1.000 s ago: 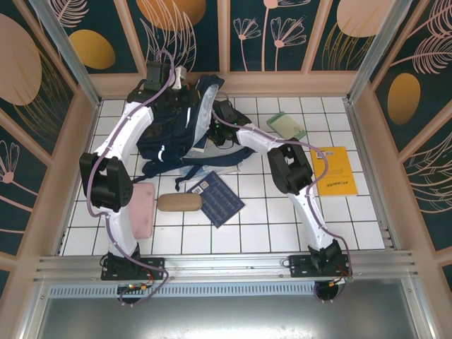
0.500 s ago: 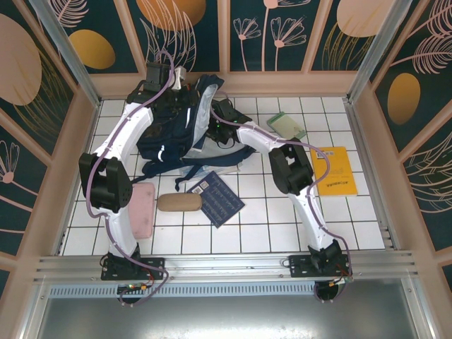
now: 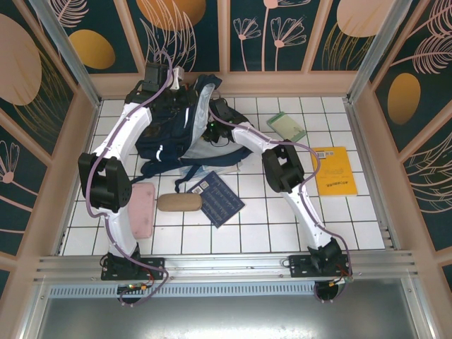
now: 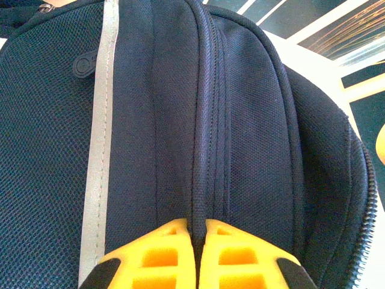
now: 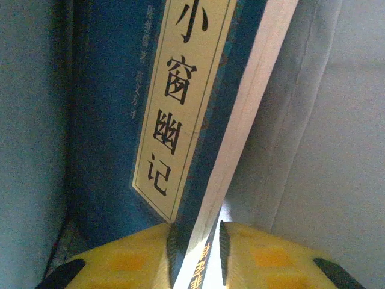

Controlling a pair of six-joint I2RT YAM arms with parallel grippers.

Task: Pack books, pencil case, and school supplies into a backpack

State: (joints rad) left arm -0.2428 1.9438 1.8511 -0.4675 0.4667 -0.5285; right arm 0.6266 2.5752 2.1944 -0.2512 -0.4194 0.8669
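My left gripper point(image 4: 195, 232) pinched together on ridge seam point(image 4: 200, 120) of large navy fabric backpack point(image 3: 166, 138), 11 o'clock on table point(image 3: 282, 219); holding mouth open, I reckon. Right gripper point(image 5: 194, 241) straddles navy book with pale label point(image 5: 180, 108) inside grey lining point(image 5: 313, 120); clamped or slack, cannot tell.

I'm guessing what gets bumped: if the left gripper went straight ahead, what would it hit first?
The backpack: the left gripper is shut on its raised seam, so it would probably push into that blue cloth.
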